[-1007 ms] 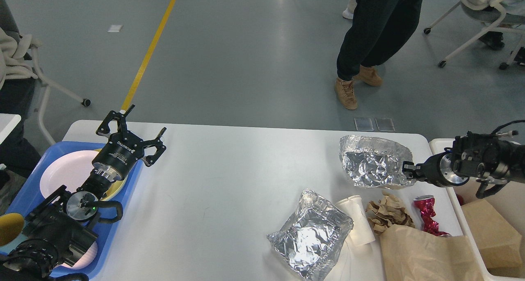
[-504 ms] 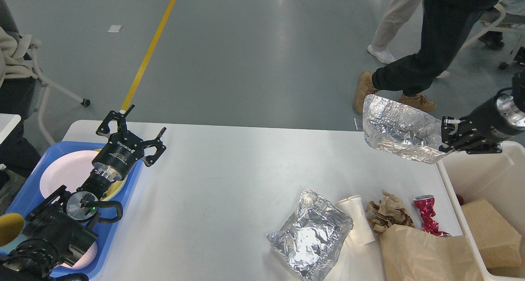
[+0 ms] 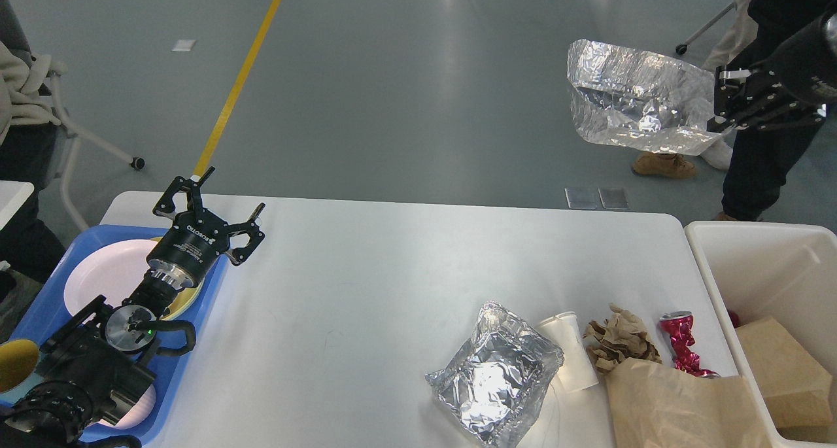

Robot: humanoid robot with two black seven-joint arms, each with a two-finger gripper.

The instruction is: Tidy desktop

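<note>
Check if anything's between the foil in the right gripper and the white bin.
Nothing visible. The right gripper holds the foil high in the air, and the bin below is open-topped, holding a cardboard box.

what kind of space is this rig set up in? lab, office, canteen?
Most likely a robotics lab or test hall, not a canteen. Grey sealed floor with a yellow line, wheeled office chairs at the edges, and staged litter on the desktop beside a white bin.
</note>
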